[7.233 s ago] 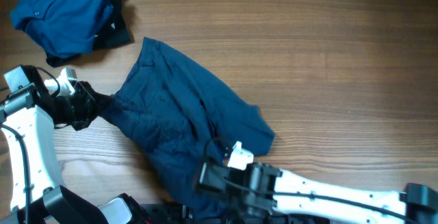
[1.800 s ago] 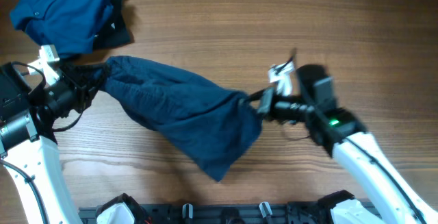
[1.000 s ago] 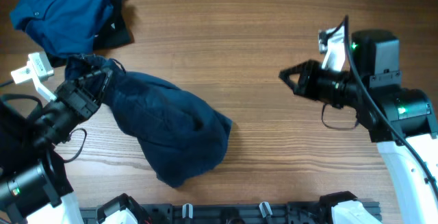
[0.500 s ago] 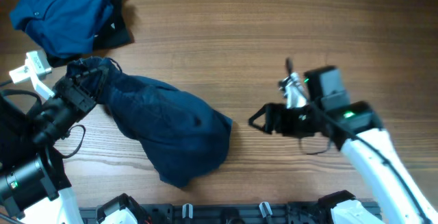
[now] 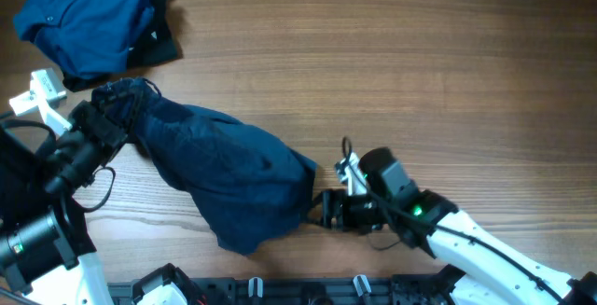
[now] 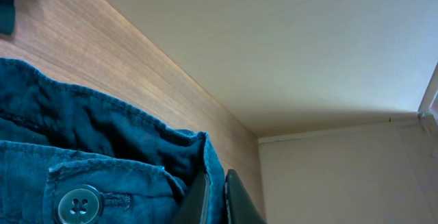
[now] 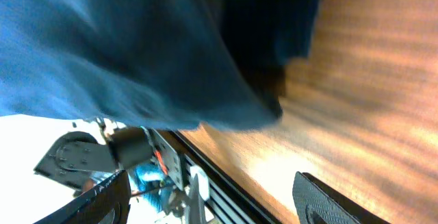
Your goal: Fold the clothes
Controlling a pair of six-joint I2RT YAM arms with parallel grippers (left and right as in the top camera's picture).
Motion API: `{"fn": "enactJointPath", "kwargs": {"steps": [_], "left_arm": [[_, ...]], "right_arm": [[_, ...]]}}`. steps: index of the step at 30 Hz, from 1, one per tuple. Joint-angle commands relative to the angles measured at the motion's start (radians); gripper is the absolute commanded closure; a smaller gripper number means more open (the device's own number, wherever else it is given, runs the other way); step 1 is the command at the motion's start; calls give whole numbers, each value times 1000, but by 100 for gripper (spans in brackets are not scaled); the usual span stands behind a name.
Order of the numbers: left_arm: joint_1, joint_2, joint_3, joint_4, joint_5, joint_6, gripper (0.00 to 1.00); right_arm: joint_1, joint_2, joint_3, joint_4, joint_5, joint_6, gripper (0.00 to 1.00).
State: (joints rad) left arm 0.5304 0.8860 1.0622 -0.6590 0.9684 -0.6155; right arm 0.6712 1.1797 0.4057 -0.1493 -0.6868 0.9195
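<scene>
We see left pincer clamped on waistband of navy shorts, held up over left of counter. Right pincer spread wide beside free edge, nothing held. We fear right grabbing doubled layers, so fold bunches. Blue shirt folded at far corner.

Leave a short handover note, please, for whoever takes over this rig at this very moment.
Left gripper: shut on the dark navy cloth shorts, pinching their waistband.
Right gripper: open, holding nothing, low beside the shorts' right edge.
Shorts: hanging from the left gripper over the wooden table, not laid flat.
Bright blue buttoned shirt: folded at the top left of the overhead view, no gripper on it.
Done: the blue shirt is folded.
Left: spread and fold the shorts.
</scene>
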Motion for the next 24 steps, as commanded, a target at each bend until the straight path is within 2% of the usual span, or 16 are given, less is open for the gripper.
{"fn": "enactJointPath", "kwargs": {"steps": [1, 5, 11, 20, 24], "left_arm": [[4, 14, 11, 4, 6, -22, 96], [4, 19, 11, 5, 6, -22, 96], [4, 18, 11, 5, 6, -22, 96], [4, 18, 11, -8, 6, -22, 96], [4, 18, 11, -11, 6, -22, 96]], "right_arm": [[108, -3, -14, 35, 144, 186, 23], [194, -3, -14, 97, 227, 265, 23], [240, 35, -14, 150, 276, 333, 21], [308, 235, -14, 370, 298, 494, 21], [307, 293, -14, 401, 299, 525, 21]]}}
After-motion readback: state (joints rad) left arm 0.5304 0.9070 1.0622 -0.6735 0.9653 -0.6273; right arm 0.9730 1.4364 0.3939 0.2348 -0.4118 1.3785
